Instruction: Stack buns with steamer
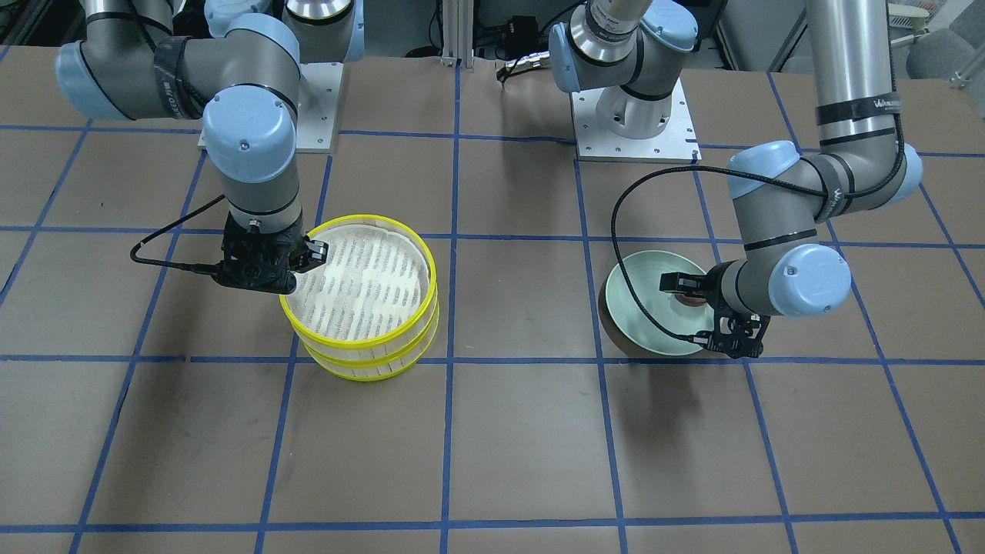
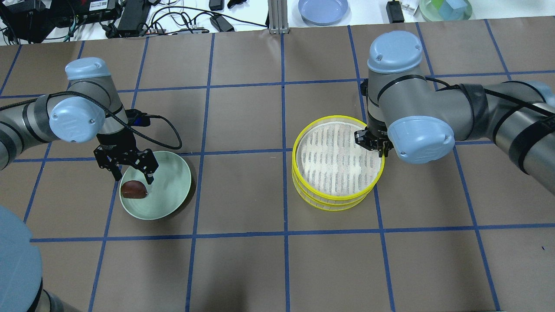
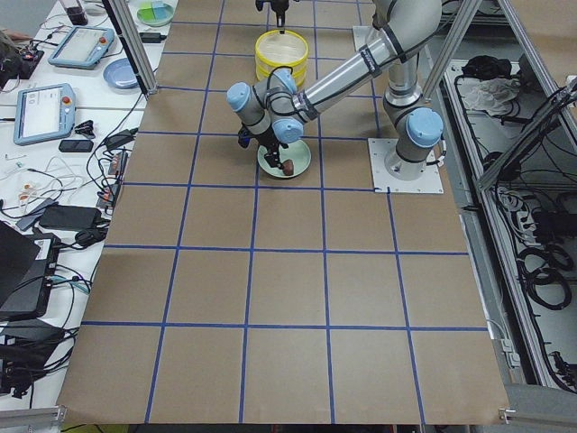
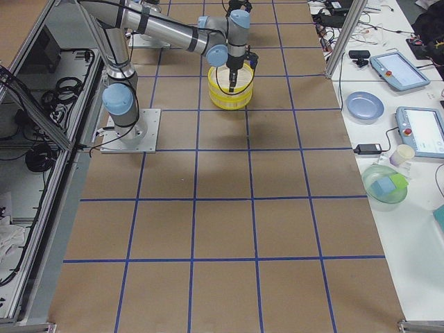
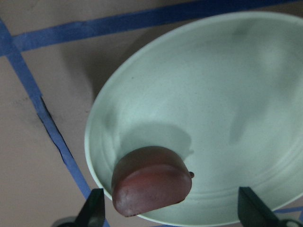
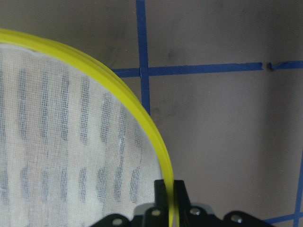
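One dark bun (image 2: 134, 190) lies in the green plate (image 2: 173, 182), under your wide-spread left pincer (image 2: 134, 177) (no grip yet). Across the surface (image 2: 243, 260), your right pincer (image 6: 169, 189) pinches the top rim of the stacked steamer (image 2: 334, 156). Next, likely: close gently on that bun.

Reddish-brown bun (image 2: 134, 190) lies on green plate (image 2: 173, 182); yellow-rimmed steamer trays (image 2: 337, 162) sit stacked.
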`<state>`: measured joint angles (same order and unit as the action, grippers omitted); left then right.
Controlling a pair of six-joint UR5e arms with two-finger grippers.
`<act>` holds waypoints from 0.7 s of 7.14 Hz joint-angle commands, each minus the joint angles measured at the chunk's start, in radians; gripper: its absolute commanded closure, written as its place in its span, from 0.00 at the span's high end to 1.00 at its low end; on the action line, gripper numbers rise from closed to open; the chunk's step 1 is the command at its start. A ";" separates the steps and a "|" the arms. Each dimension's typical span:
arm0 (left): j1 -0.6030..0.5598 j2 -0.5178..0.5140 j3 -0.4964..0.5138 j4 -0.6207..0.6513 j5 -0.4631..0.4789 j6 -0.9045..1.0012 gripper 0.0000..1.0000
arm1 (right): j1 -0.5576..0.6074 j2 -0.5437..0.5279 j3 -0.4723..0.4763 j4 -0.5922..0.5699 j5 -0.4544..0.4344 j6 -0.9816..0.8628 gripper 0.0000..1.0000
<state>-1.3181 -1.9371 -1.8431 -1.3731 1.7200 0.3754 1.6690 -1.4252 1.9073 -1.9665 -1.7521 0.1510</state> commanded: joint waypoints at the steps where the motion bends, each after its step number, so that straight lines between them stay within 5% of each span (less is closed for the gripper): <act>1: 0.000 -0.034 -0.001 0.032 0.033 0.000 0.94 | 0.000 0.005 -0.001 0.000 -0.009 -0.001 0.30; 2: -0.001 -0.040 0.001 0.039 0.038 0.000 0.70 | 0.000 0.012 -0.001 0.000 -0.033 -0.001 0.66; 3: 0.000 -0.043 0.001 0.039 0.041 0.020 0.38 | 0.000 0.011 -0.010 0.001 -0.030 0.007 0.90; 4: -0.001 -0.043 0.002 0.039 0.042 0.022 0.00 | 0.000 -0.006 -0.040 -0.003 -0.026 0.009 0.99; 5: -0.001 -0.043 0.005 0.039 0.038 0.022 0.00 | 0.000 -0.052 -0.129 0.055 -0.009 0.002 0.99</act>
<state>-1.3187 -1.9795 -1.8405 -1.3352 1.7600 0.3945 1.6690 -1.4361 1.8578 -1.9550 -1.7749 0.1567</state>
